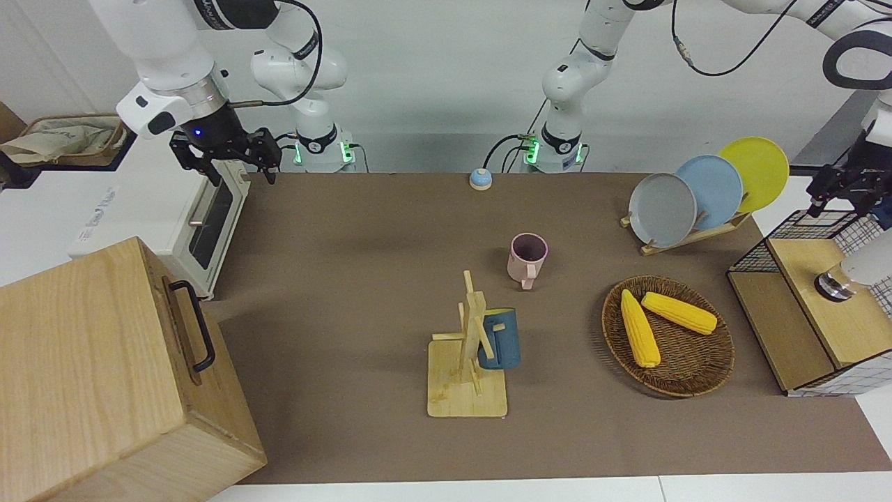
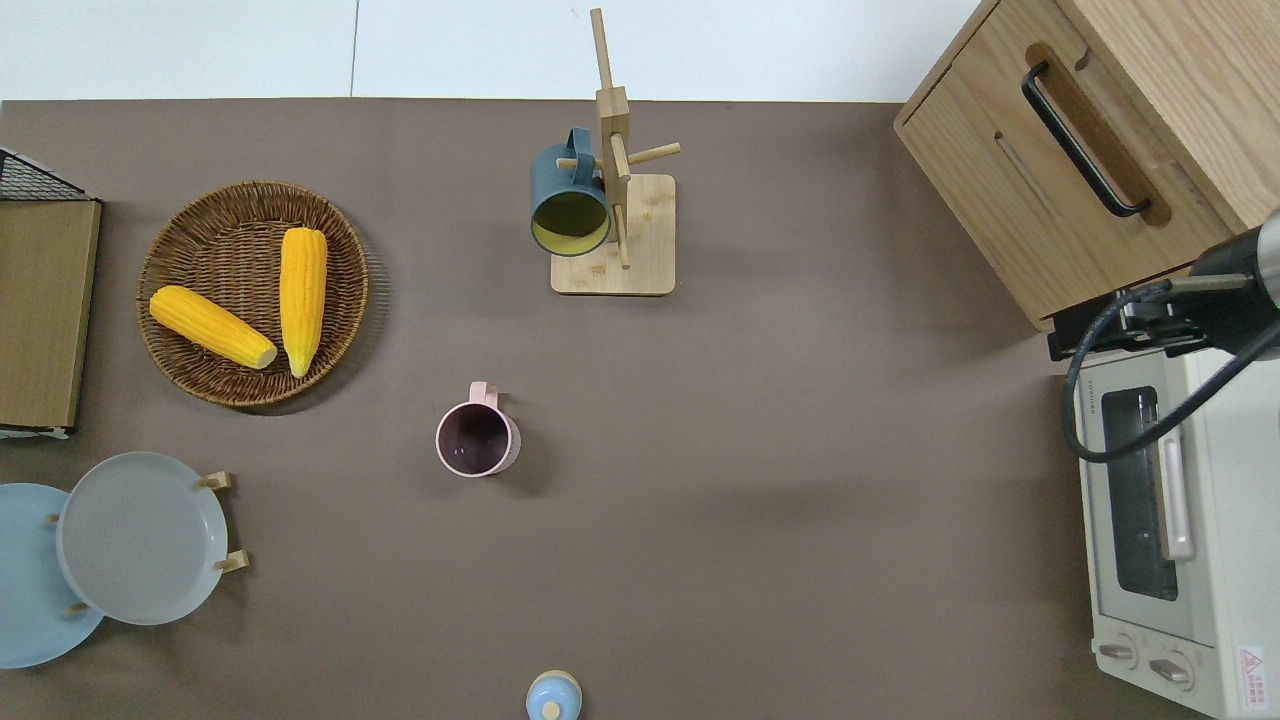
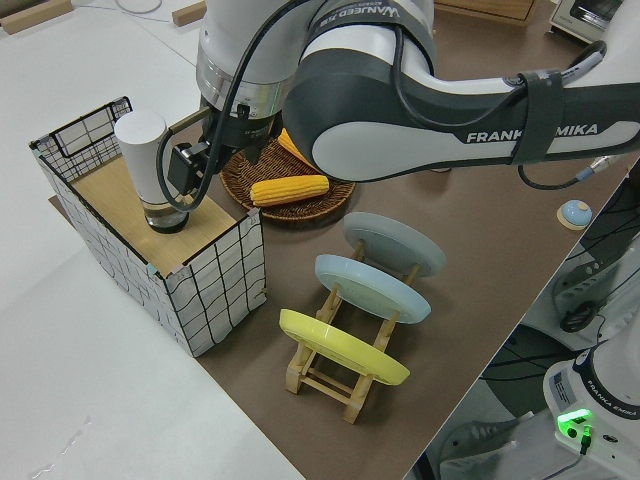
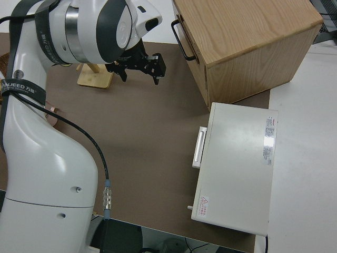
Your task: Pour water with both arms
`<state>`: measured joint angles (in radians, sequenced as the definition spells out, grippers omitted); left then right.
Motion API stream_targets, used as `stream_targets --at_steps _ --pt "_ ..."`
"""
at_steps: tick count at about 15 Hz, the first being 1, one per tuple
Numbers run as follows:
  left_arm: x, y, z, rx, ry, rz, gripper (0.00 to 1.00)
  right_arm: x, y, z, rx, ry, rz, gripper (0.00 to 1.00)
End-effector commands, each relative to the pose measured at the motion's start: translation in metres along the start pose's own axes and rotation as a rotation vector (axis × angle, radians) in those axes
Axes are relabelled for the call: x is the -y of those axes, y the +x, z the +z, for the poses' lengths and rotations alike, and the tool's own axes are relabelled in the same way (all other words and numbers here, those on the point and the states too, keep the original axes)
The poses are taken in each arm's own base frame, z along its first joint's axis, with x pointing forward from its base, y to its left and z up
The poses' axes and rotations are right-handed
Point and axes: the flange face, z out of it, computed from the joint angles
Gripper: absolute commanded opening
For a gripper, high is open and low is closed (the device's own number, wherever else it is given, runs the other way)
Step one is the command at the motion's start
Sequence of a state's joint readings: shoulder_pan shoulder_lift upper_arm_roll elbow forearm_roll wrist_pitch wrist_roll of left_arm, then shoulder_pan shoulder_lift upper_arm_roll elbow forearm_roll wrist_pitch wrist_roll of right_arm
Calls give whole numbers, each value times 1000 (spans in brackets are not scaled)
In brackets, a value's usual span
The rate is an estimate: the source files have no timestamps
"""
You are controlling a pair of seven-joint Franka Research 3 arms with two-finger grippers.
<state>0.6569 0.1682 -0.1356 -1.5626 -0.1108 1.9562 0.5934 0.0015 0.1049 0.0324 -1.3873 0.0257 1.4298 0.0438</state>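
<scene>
**Both claws raised at opposite ends of the tabletop**

The right claw (image 1: 224,155) is hanging with its fingers spread wide and gripping nothing, over the toaster oven (image 1: 198,223) at the right arm's end of the tabletop (image 1: 362,279). The left claw (image 1: 843,185) is hanging at the opposite end, over the wire-sided crate (image 3: 150,240), just beside the white cylindrical bottle (image 3: 148,170) that is standing upright on the crate's wooden shelf. The left claw's fingers are spread wide.

The pink mug (image 2: 477,439) is standing upright near the middle of the tabletop. Farther from the robots, the blue mug (image 2: 569,203) is hanging on the wooden mug tree (image 2: 615,180). The wicker basket (image 2: 200,225) is holding two corn cobs (image 2: 302,298). Three plates (image 1: 663,209) are leaning in a wooden rack.
</scene>
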Motion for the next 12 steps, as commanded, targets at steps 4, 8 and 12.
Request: stream_targets --at_steps 4,8,12 --pt "-52 5 -13 108 -45 17 998 0 -3 -2 -8 21 -20 992" --pt "-92 10 -16 166 -85 26 998 0 -3 -2 -8 21 -20 992" --pt "-135 22 -24 185 -39 86 998 0 -3 -2 -8 21 -20 992"
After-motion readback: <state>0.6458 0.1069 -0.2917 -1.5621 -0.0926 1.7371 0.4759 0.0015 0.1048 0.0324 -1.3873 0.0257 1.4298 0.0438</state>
